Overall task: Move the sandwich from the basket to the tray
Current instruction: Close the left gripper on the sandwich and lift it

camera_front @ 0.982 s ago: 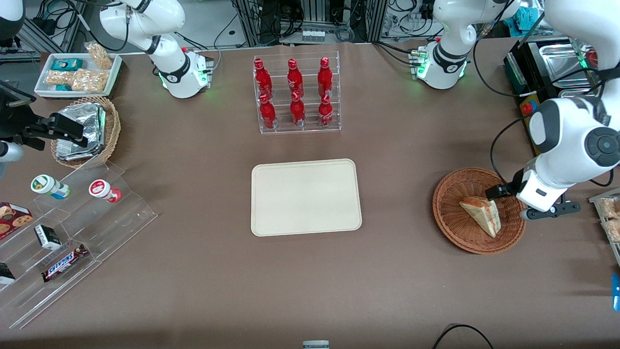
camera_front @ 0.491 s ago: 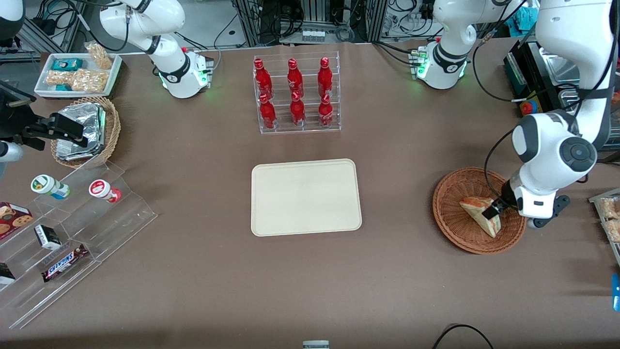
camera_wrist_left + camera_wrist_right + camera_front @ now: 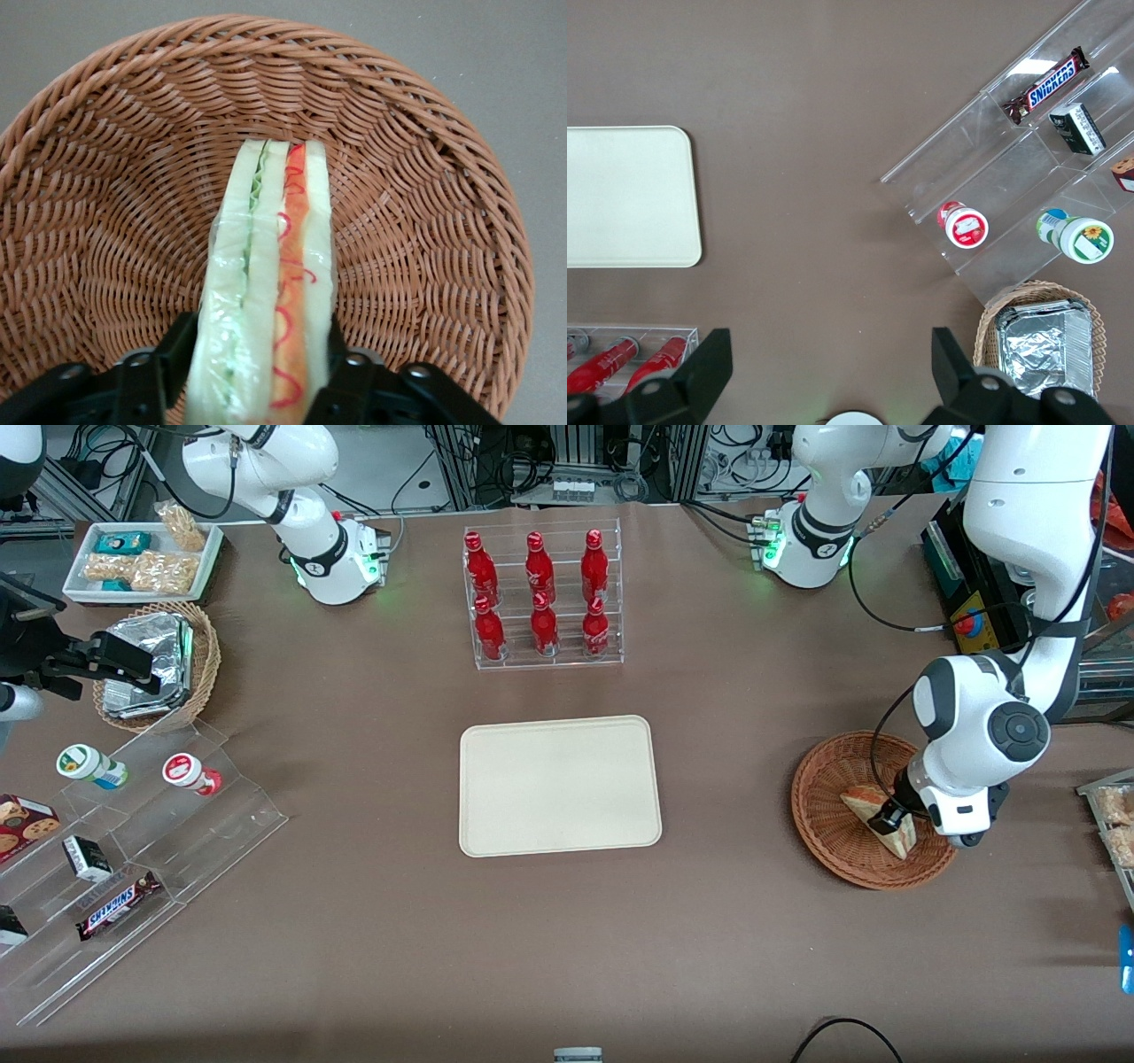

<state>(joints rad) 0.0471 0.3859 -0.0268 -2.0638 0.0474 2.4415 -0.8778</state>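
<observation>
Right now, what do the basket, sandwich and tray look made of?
Basket: brown woven wicker, matte. Sandwich: pale soft bread, glossy clear wrap, gripper fingers flanking it. Tray: smooth matte cream, probably plastic.

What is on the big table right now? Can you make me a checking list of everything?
Surface: brown table, flat.
Job's things: sandwich standing on edge in the basket; tray bare, mid-table.
Clutter: red bottles in a clear rack; stepped clear stand with snacks; smaller basket with foil packets; white snack tray.
Grippers: tool down in the basket, a finger on each side of the sandwich; contact cannot be told.
Cables: black cable at the table's near edge; one running along the working arm.
Surroundings: racks and wiring past the table's edge.
</observation>
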